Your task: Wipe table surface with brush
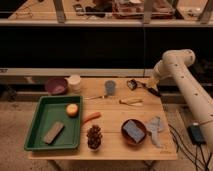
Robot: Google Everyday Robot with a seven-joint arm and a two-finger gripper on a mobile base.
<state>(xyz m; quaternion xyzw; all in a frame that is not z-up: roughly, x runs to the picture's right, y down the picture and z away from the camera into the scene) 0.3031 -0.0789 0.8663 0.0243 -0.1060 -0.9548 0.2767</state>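
Wide-open claw (pixel 151 81) hovering over the back right corner of the table (pixel 110 145). Just left of it, the brush (pixel 132 84), flat on the wood, thin handle running right toward the claw.

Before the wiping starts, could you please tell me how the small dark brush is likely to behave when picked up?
The brush looks small, so probably light. Its thin handle seems stiff, but a grip far from the roundish head might let it tilt. The hand, open, is by the handle's end, at the table's rear right.
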